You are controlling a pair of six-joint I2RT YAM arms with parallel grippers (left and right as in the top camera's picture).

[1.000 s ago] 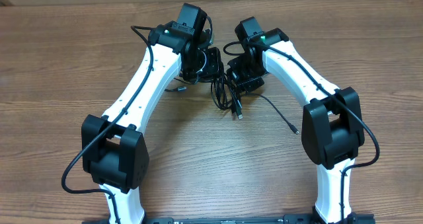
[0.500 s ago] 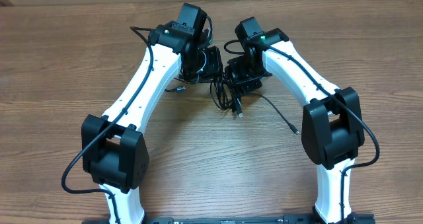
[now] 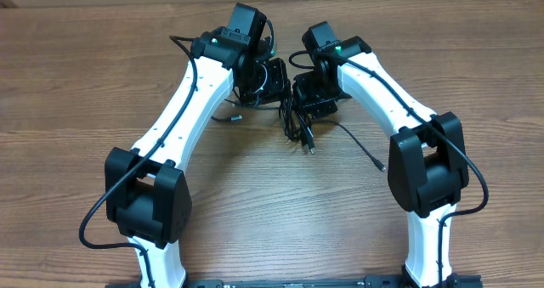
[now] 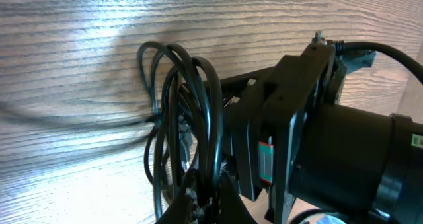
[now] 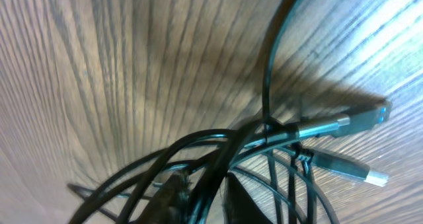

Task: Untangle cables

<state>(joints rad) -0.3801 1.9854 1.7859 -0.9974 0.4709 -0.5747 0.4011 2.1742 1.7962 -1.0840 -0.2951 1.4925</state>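
A tangle of thin black cables (image 3: 294,122) hangs between my two grippers at the far middle of the table. My left gripper (image 3: 274,86) is shut on several looped strands (image 4: 192,118) of the bundle. My right gripper (image 3: 304,97) is shut on other strands (image 5: 218,158). Two silver plug ends (image 5: 344,128) dangle below it. One loose cord (image 3: 357,144) runs to the right on the table, ending in a small plug (image 3: 380,166). Another plug end (image 3: 219,116) lies left of the bundle.
The wooden table (image 3: 272,203) runs all round. My right gripper's black body (image 4: 310,138) fills the right of the left wrist view, very close to my left gripper. Both white arms (image 3: 178,127) reach in from the near edge.
The hanging cable bundle has shifted a little to the right and drawn up tighter under my right gripper. Both arms stay almost in place.
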